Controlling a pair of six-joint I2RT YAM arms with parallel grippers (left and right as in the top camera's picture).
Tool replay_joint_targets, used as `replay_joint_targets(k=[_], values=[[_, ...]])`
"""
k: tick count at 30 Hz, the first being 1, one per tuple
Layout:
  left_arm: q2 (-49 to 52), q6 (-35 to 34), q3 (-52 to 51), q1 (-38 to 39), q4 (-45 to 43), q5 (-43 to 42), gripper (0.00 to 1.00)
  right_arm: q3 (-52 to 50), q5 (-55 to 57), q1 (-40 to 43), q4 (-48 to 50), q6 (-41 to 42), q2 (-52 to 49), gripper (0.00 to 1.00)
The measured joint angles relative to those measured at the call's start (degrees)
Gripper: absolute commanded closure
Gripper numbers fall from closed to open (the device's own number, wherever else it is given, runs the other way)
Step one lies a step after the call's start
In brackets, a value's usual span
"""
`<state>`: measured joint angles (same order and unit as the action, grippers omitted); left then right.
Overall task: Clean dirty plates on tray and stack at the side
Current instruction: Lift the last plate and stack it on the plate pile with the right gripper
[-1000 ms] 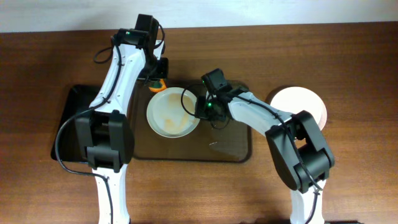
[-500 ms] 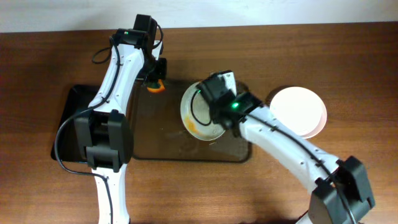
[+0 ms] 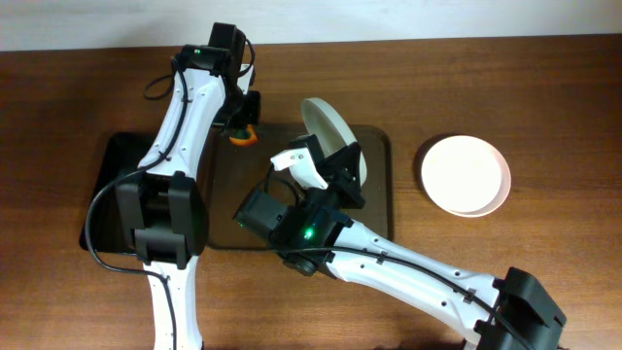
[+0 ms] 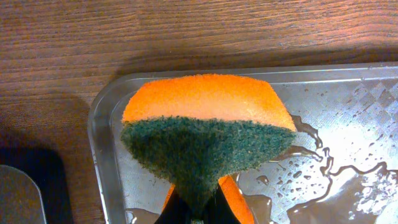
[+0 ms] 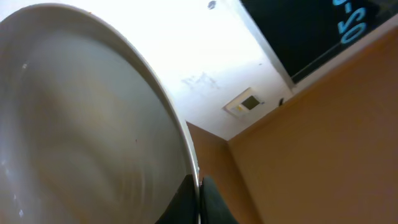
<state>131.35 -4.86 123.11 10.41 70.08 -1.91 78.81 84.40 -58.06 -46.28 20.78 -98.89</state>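
The dirty plate (image 3: pixel 326 124) is held clear of the tray (image 3: pixel 377 156), above its far half, and tipped steeply on edge so that the overhead view shows it as a narrow cream-white ellipse. In the right wrist view its round, shallow face (image 5: pixel 81 124) reads pale grey-white with a soft sheen and a thin bright rim. The right end effector (image 5: pixel 200 193) is closed narrowly on that rim, one finger on each side. Behind the plate, a dark panel (image 5: pixel 311 31) carries pale-blue characters cut off by the frame edge; they cannot be read whole. The left end effector (image 4: pixel 194 210) is clamped on a sponge (image 4: pixel 205 124), orange foam with a dark green scouring layer, suspended over the wet far-left corner of the tray (image 4: pixel 348 112); whether the sponge touches it cannot be told. The stacked plates (image 3: pixel 465 175) lie on the desk (image 3: pixel 486 78) right of the tray, apart from it. A black tray (image 3: pixel 112 165) lies to the left.
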Motion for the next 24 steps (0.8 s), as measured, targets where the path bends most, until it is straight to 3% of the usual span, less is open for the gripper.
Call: replay_joint_targets(k=[2, 6, 10, 13, 17, 24], values=[[0.0, 0.0, 0.0, 0.0, 0.0, 0.0, 1.00, 0.0, -8.5, 0.0, 0.0, 0.0, 0.0, 0.96], [0.0, 0.0, 0.0, 0.0, 0.2, 0.0, 1.00, 0.0, -36.4, 3.2, -1.8, 0.0, 0.2, 0.96], [0.0, 0.0, 0.0, 0.0, 0.5, 0.0, 1.00, 0.0, -63.3, 11.3, -3.3, -2.4, 0.2, 0.96], [0.0, 0.0, 0.0, 0.0, 1.2, 0.0, 1.00, -0.1, -83.5, 23.8, -3.3, -5.8, 3.4, 0.96], [0.0, 0.0, 0.0, 0.0, 1.4, 0.0, 1.00, -0.1, -92.6, 43.0, -6.8, -6.5, 9.9, 0.96], [0.0, 0.0, 0.0, 0.0, 1.5, 0.0, 1.00, -7.6, -93.0, 75.6, -5.8, -6.4, 9.3, 0.96]])
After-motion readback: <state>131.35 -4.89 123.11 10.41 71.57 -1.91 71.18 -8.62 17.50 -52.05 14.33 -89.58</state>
